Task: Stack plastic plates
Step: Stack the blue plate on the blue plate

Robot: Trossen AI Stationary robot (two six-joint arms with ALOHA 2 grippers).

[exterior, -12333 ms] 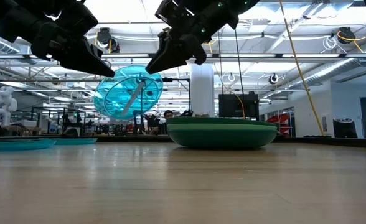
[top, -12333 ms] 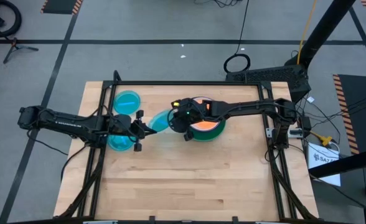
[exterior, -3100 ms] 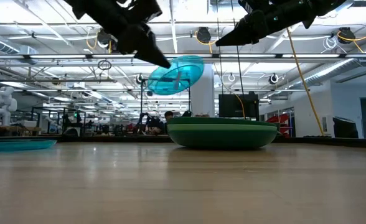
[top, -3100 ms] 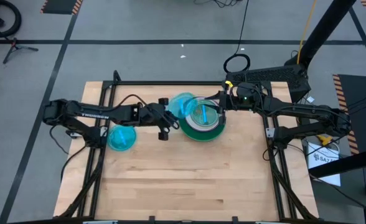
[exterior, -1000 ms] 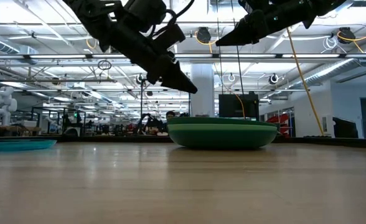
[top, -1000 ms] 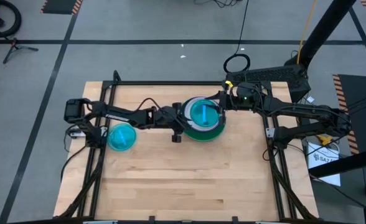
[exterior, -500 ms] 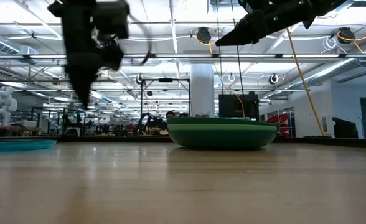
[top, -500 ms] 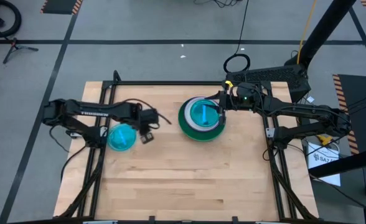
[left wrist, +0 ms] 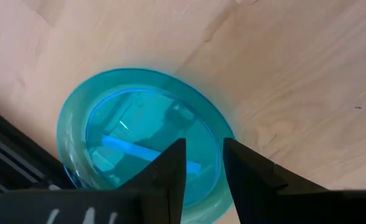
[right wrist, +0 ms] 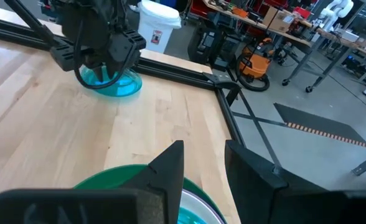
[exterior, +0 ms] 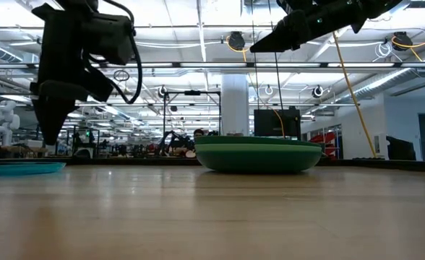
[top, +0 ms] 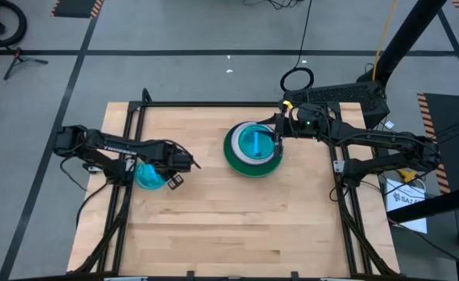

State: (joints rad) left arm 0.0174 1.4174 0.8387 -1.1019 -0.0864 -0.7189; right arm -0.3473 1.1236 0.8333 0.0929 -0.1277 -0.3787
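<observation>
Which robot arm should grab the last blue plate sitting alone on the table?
Probably the left one. The left gripper hangs right over the lone blue plate, fingers slightly apart. The right gripper waits far off, above the stack on the green plate.

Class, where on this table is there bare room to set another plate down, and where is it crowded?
The whole near half of the table is bare wood. Bare too is the strip between the blue plate under the left gripper and the green stack. It is crowded around that stack, where the right gripper hovers.
</observation>
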